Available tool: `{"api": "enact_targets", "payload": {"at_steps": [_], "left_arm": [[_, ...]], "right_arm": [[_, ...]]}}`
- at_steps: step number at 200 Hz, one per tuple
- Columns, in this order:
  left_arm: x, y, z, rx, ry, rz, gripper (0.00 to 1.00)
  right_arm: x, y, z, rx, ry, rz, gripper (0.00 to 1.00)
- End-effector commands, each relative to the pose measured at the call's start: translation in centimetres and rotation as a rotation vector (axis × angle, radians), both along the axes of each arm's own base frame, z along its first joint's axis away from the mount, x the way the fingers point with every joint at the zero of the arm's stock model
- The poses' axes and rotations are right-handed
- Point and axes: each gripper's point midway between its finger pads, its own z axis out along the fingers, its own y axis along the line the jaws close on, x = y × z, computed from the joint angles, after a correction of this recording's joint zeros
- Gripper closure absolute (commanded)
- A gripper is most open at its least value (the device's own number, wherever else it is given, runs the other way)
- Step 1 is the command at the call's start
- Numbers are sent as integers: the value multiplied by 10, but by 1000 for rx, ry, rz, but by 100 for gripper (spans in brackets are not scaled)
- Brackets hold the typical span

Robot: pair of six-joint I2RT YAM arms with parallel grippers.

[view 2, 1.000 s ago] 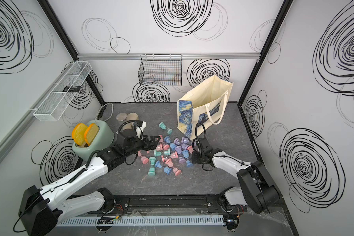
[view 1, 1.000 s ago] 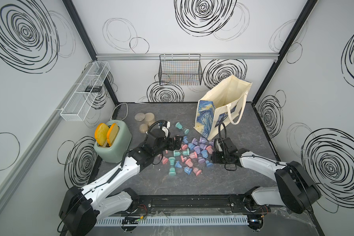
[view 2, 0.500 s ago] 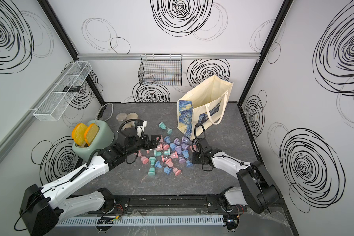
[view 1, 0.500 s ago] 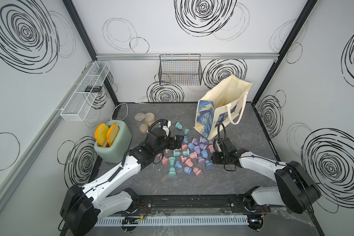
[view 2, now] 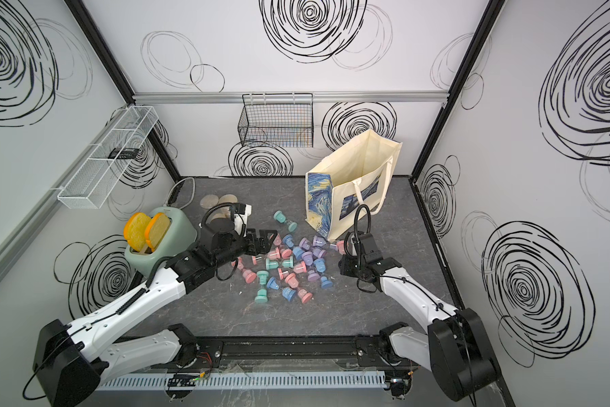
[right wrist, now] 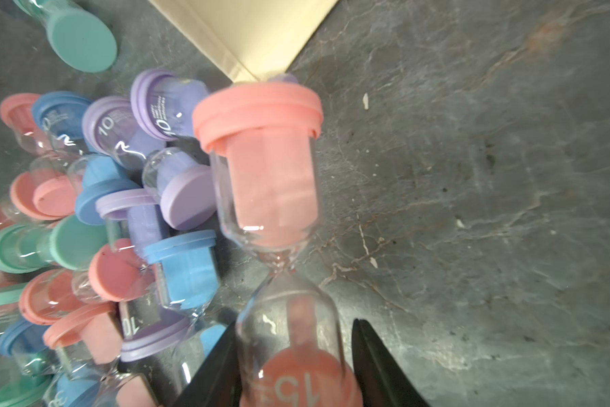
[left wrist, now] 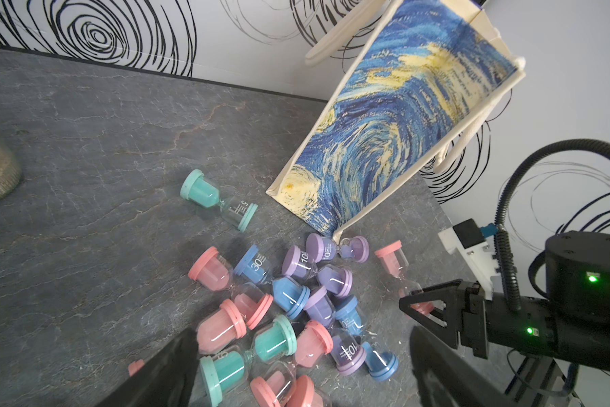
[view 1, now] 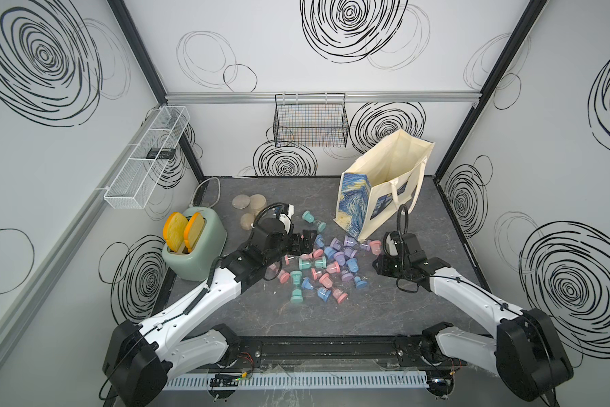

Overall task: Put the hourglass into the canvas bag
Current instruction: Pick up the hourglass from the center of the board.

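Several small hourglasses point(view 1: 317, 267) with pink, blue, purple and teal caps lie in a pile mid-table. The canvas bag point(view 1: 377, 197) stands open behind them, tilted, with its blue-and-yellow print facing the pile. My right gripper point(right wrist: 293, 366) is shut on the lower glass bulb of a pink hourglass point(right wrist: 268, 169) marked 15. That hourglass sits at the bag's bottom corner point(view 1: 374, 245), and the left wrist view shows it too point(left wrist: 393, 257). My left gripper point(left wrist: 296, 370) hovers open and wide over the left side of the pile point(view 1: 303, 241), holding nothing.
A green toaster point(view 1: 194, 246) with two yellow slices stands at the left. Round glass jars stand behind the left arm. One teal hourglass point(view 1: 312, 220) lies apart from the pile. A black wire basket point(view 1: 310, 123) hangs on the rear wall, and a white mesh shelf point(view 1: 148, 158) on the left wall.
My right gripper's jaws have closed in onto the pink hourglass. The left gripper has edged slightly further over the pile.
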Motion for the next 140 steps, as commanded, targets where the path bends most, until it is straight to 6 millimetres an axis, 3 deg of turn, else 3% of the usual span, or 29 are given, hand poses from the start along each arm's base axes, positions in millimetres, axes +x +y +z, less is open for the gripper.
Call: {"api": "enact_targets", "payload": {"at_steps": [1,76,140], "left_arm": [[6,1,42,-60,-98,13,4],[17,-11,99,-137,-186,-17,4],[33,-34,126,-187,-223,-72,4]], "right_arm": [[-5,-4,24,39,-25,-13,69],[10,-42,169,102,-439,-234,70],[51,-40,273,71,-648,-218,72]]}}
